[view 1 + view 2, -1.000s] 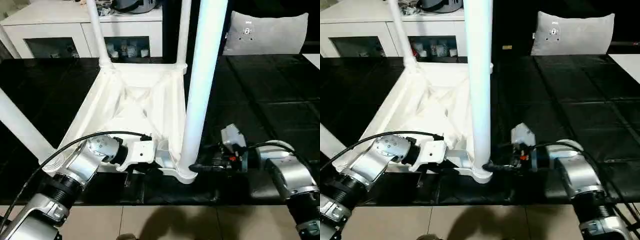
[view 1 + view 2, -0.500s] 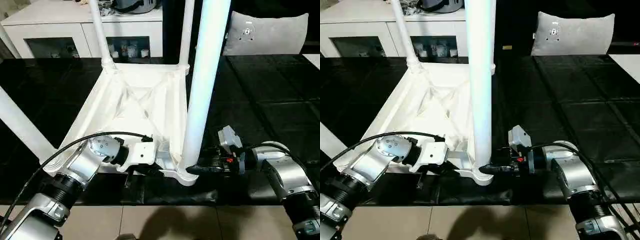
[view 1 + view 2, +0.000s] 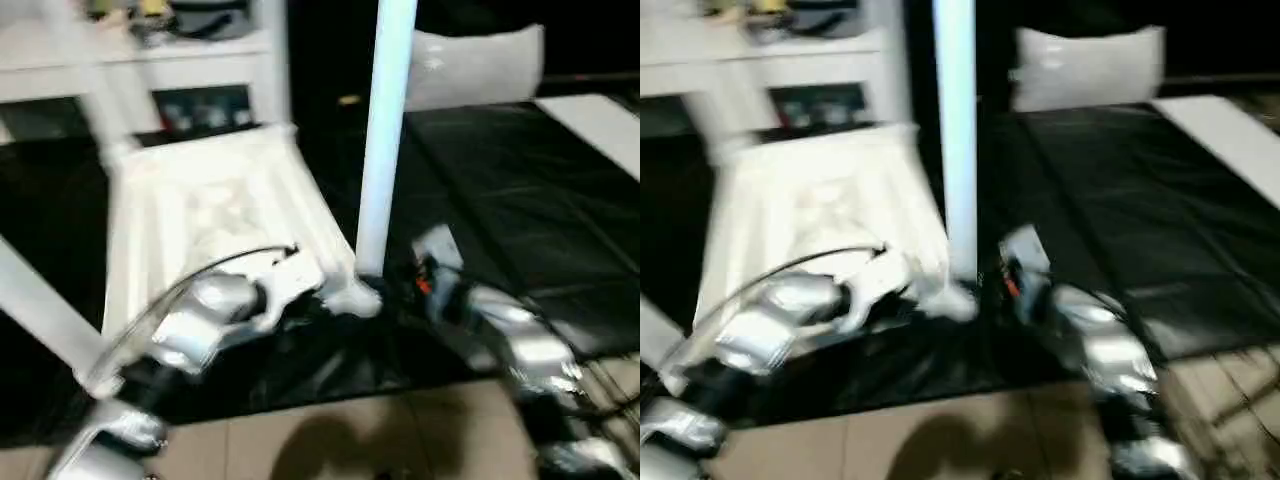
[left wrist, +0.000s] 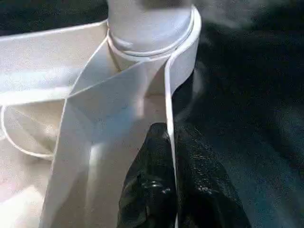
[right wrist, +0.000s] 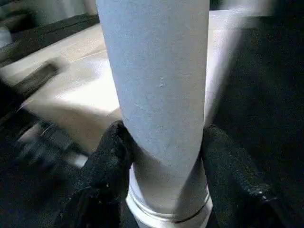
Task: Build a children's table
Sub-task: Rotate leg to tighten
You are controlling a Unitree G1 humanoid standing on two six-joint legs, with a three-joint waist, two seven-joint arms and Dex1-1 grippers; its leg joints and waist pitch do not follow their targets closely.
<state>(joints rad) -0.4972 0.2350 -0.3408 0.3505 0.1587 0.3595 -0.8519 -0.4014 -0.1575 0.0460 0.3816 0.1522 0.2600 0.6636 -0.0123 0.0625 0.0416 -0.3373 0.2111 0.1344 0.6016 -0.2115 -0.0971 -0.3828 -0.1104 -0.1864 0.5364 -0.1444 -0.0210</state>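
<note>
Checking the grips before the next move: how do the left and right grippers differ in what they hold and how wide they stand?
The left gripper is pinched shut on the thin rim of the tabletop; the right gripper is spread around the round leg. The left one's fingers nearly meet; the right one's stand a leg's width apart. Both work at the same corner socket.

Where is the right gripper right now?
The right gripper is clamped around the base of the near upright leg, just above its corner socket, on the robot's right of the upturned table top.
</note>
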